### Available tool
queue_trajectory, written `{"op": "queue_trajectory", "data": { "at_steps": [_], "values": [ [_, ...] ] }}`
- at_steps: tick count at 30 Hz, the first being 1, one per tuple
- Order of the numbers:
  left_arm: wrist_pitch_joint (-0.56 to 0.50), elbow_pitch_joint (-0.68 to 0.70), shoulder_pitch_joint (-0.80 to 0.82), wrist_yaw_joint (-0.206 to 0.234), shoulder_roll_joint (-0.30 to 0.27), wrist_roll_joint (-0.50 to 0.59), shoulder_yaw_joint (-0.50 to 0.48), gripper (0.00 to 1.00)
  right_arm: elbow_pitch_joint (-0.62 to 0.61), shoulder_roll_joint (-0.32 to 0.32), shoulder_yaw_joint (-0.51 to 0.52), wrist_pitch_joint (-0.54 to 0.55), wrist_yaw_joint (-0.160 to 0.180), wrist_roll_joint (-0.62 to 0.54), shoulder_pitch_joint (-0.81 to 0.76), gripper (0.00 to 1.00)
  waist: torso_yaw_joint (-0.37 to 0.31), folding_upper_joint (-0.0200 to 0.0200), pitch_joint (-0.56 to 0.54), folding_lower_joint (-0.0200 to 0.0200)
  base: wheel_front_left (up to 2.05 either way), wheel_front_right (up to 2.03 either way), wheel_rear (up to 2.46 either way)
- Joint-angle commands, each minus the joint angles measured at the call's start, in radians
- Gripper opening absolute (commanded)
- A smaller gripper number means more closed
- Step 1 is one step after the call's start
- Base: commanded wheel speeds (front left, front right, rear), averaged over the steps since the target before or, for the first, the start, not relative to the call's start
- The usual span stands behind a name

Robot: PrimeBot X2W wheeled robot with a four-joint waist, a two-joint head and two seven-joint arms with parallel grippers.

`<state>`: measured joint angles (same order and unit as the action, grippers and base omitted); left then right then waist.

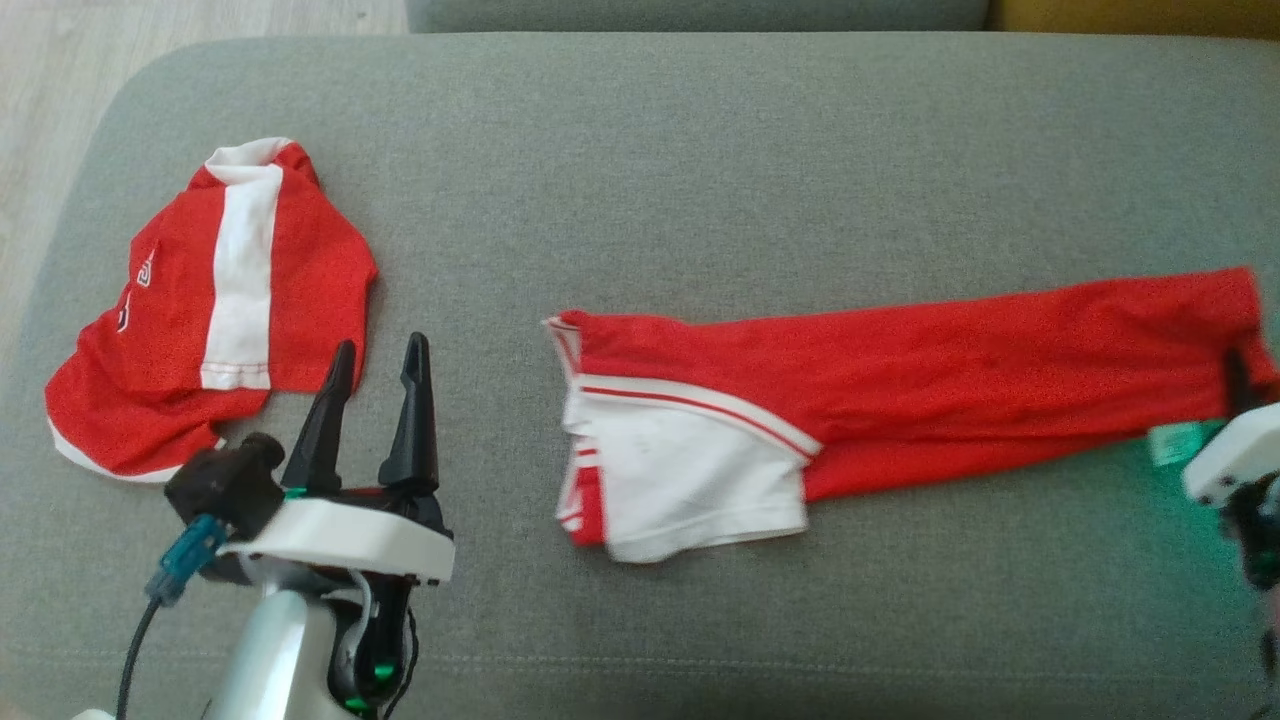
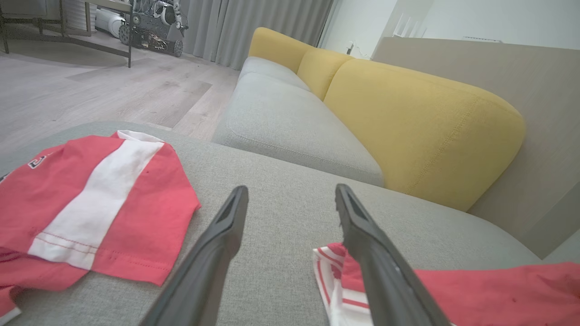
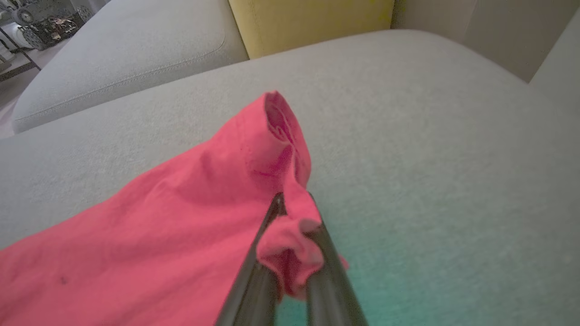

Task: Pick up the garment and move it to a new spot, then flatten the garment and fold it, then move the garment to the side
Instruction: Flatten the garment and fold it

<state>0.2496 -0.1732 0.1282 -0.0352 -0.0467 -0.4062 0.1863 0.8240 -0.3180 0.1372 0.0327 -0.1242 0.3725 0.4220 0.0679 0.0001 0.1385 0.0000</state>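
A long red garment (image 1: 900, 370) lies stretched across the grey cushion (image 1: 700, 150), its white-panelled end with red stripes toward the middle. My right gripper (image 1: 1238, 378) is at its far right end, shut on a bunched fold of the red cloth. The right wrist view shows the pinch: cloth (image 3: 181, 226) squeezed between the closed fingers of that gripper (image 3: 292, 200). My left gripper (image 1: 380, 345) stands open over bare cushion, left of the garment's white end and touching nothing. In the left wrist view, the open left gripper (image 2: 291, 190) has the garment (image 2: 476, 290) at lower right.
A second red and white garment (image 1: 210, 300) lies folded at the cushion's left end, also seen in the left wrist view (image 2: 90, 203). Wooden floor (image 1: 50, 60) runs past the left edge. A yellow backrest (image 2: 408, 117) and another grey seat (image 2: 290, 113) stand behind.
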Motion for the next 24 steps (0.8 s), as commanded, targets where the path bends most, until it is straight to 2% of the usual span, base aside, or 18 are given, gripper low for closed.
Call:
{"op": "queue_trajectory", "data": {
  "at_steps": [1,10,14,17,24],
  "values": [
    [0.012,0.027,0.033,0.001,-0.004,-0.001,-0.028,1.00,-0.014,-0.054,0.004,-0.019,-0.007,-0.029,0.050,0.00,0.000,-0.0001,-0.002,0.0000,0.00,0.00,0.00],
    [0.012,0.023,0.027,0.001,-0.004,-0.010,-0.025,1.00,0.060,-0.143,0.112,-0.048,-0.007,-0.232,0.138,0.00,0.004,-0.0001,-0.020,0.0000,0.00,0.00,0.00],
    [0.012,0.017,0.021,0.004,-0.004,-0.018,-0.017,1.00,0.065,-0.120,0.142,-0.048,-0.007,-0.281,0.151,0.00,0.007,-0.0001,-0.034,0.0000,0.00,0.00,0.00],
    [0.012,0.015,0.013,0.008,-0.004,-0.026,-0.012,1.00,0.046,-0.078,0.132,-0.041,-0.007,-0.305,0.151,0.00,0.008,-0.0001,-0.051,0.0000,0.00,0.00,0.00],
    [0.012,0.010,-0.009,0.014,-0.004,-0.037,-0.008,1.00,-0.081,0.027,0.016,0.017,-0.007,-0.230,0.116,0.00,0.004,-0.0001,-0.104,0.0000,0.00,0.00,0.00]
  ]
}}
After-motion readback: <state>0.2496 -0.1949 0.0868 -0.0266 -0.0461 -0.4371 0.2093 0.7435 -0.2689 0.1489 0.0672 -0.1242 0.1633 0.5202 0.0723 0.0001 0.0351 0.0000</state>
